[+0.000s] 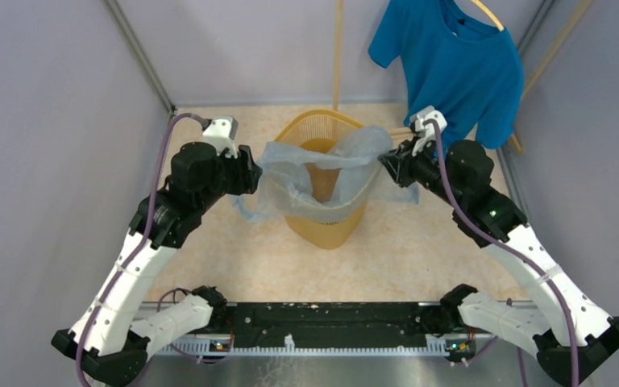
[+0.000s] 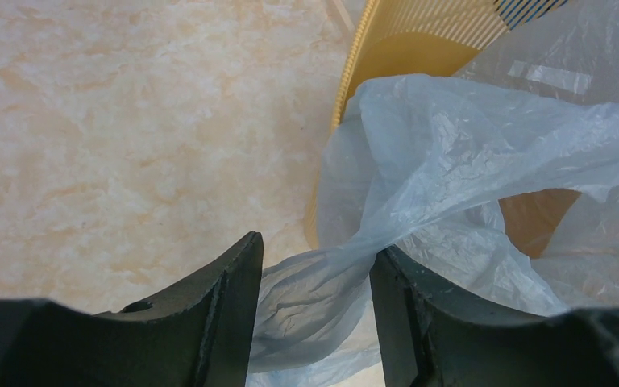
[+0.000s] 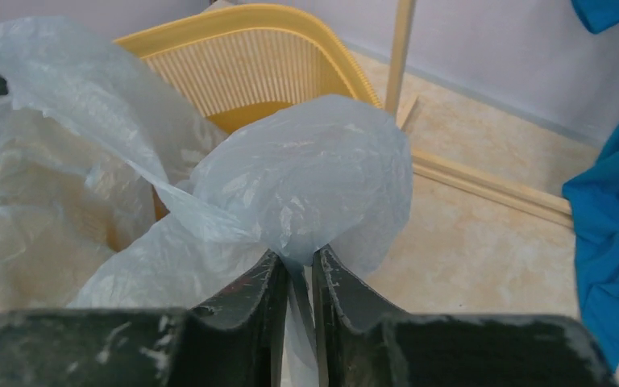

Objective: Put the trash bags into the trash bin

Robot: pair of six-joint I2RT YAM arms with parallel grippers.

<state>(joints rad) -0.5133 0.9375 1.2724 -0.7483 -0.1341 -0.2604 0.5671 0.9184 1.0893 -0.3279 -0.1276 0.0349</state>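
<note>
The yellow-orange trash bin (image 1: 326, 230) stands upright mid-table. The pale blue trash bag (image 1: 290, 155) is spread across its rim, and part of it hangs into the bin. My left gripper (image 1: 251, 173) is at the bin's left side. In the left wrist view its jaws (image 2: 314, 246) stand wide apart, with a twisted strand of the bag (image 2: 451, 145) loose between them, beside the bin (image 2: 387, 48). My right gripper (image 1: 387, 161) is at the bin's right side. In the right wrist view it (image 3: 294, 260) is shut on the bag's edge (image 3: 314, 169), in front of the bin (image 3: 242, 60).
A bright blue T-shirt (image 1: 459, 64) hangs at the back right, close behind my right arm; it also shows in the right wrist view (image 3: 612, 201). A wooden pole (image 1: 338, 48) stands behind the bin. A wooden strip (image 3: 492, 185) lies on the table. Grey walls enclose three sides.
</note>
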